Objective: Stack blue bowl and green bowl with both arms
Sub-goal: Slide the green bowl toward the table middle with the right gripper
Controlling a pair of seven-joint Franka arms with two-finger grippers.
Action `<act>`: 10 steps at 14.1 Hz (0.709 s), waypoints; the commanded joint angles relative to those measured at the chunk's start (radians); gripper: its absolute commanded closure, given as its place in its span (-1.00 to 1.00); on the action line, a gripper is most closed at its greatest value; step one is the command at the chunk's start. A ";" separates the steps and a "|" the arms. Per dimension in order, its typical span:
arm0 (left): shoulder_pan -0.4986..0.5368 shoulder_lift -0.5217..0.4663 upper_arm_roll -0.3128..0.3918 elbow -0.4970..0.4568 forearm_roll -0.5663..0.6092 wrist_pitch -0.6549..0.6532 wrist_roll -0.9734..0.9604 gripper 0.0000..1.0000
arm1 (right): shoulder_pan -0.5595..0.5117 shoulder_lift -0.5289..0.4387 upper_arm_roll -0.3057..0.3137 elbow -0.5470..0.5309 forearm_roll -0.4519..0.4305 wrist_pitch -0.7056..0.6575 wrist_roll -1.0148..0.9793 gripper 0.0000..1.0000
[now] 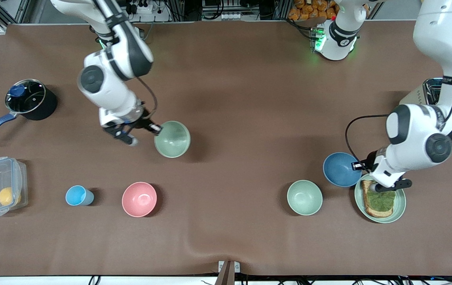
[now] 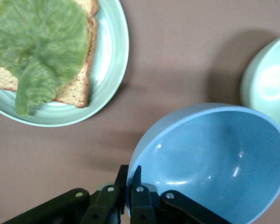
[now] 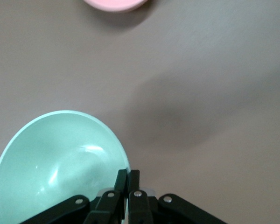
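Note:
My right gripper (image 1: 156, 128) is shut on the rim of the green bowl (image 1: 172, 139) and holds it tilted well above the table's middle, toward the right arm's end. In the right wrist view the gripper (image 3: 127, 175) pinches the green bowl's (image 3: 56, 163) edge. My left gripper (image 1: 358, 166) is shut on the rim of the blue bowl (image 1: 340, 169) and holds it tilted well clear of the table, beside the toast plate. In the left wrist view the gripper (image 2: 129, 175) clamps the blue bowl's (image 2: 214, 158) rim.
A paler mint bowl (image 1: 304, 197) stands near the blue bowl, nearer the camera. A pale-green plate (image 1: 399, 206) carries toast with lettuce. A pink bowl (image 1: 139, 199), a light-blue cup (image 1: 77, 195), a clear box (image 1: 0, 186) and a pot (image 1: 28, 99) stand toward the right arm's end.

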 commanded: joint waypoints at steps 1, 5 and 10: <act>0.009 -0.047 -0.013 -0.010 -0.070 -0.011 -0.023 1.00 | 0.112 0.034 -0.013 0.020 0.012 0.055 0.147 1.00; 0.007 -0.058 -0.056 -0.008 -0.105 -0.013 -0.078 1.00 | 0.286 0.147 -0.019 0.094 -0.134 0.119 0.488 1.00; 0.006 -0.084 -0.068 0.006 -0.122 -0.076 -0.107 1.00 | 0.400 0.238 -0.017 0.133 -0.343 0.118 0.807 1.00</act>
